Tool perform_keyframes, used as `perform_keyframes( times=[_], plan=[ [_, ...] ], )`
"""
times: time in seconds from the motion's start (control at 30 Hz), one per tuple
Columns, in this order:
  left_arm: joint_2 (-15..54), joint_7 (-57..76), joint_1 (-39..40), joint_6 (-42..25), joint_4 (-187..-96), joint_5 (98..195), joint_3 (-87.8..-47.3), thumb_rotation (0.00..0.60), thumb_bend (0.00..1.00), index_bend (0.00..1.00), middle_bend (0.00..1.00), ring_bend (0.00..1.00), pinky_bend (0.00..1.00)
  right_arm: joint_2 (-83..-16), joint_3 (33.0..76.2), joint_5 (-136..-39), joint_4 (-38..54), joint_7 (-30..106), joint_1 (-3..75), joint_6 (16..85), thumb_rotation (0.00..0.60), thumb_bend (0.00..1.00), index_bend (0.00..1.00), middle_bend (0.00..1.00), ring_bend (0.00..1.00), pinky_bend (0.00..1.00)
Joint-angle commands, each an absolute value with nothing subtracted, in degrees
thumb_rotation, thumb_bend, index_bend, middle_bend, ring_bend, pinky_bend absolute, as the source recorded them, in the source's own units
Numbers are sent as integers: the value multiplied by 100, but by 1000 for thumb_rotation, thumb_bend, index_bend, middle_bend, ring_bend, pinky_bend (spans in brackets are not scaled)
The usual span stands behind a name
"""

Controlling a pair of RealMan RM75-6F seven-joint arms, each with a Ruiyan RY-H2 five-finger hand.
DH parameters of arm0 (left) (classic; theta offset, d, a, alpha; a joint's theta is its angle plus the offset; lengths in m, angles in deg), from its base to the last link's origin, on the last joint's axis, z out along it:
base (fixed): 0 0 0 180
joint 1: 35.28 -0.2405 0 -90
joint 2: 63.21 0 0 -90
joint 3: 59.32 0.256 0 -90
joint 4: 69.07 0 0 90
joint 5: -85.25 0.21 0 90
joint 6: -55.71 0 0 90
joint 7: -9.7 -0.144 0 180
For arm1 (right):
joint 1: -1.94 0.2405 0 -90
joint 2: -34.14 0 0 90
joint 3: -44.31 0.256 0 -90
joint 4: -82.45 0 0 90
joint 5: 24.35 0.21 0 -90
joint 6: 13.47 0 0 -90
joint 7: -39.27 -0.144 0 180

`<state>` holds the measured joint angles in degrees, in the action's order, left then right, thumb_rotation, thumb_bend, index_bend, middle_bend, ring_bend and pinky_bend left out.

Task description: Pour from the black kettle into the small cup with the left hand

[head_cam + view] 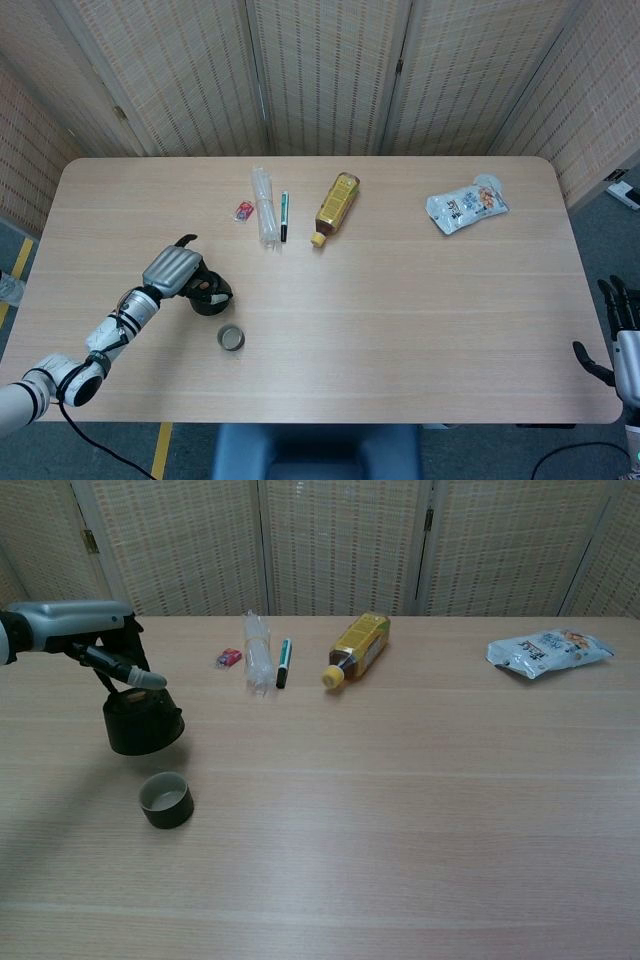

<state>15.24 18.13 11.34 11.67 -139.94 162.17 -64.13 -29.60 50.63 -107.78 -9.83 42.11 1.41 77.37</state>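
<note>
The black kettle (pixel 212 296) (pixel 142 723) hangs a little above the table, gripped from the top by my left hand (pixel 172 271) (pixel 78 638), whose fingers curl over its lid and handle. The small dark cup (pixel 231 338) (pixel 166 799) stands upright on the table just in front of the kettle and slightly to its right, apart from it. My right hand (pixel 622 338) hangs off the table's right edge with its fingers spread and nothing in it; the chest view does not show it.
At the back of the table lie a clear plastic tube (pixel 264 206), a pen (pixel 284 215), a small red item (pixel 243 210) and a yellow tea bottle (pixel 337 204) on its side. A snack bag (pixel 466 205) sits back right.
</note>
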Motion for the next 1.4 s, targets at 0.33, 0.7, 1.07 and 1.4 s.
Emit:
perform_keyframes(
  times=[0.33,0.7,1.07,1.4],
  plan=[
    [1445,1351,949,909,-14397,15771,-6621,244,300,995,1000,916,326,-2962,5053,-10819,-956,4125,147,7736,600,289,2,78,192,3],
    [1535,1105,800,589,-14405,15752,-6653,234,387,1000,1000,929,368,-2962,5027,-10872,-912,4021,110,7794,600,288,2,78,191,3],
    [1524,754,655,173,-14528,15970,-6616,231,464,1000,1000,935,414,-2959,5030,-10909,-883,3940,130,7780,600,289,2,78,193,3],
    [1356,363,513,-137,-14915,16302,-6461,281,470,1000,1000,937,424,-2945,5051,-10961,-922,3975,185,7763,600,288,2,78,194,3]
  ],
)
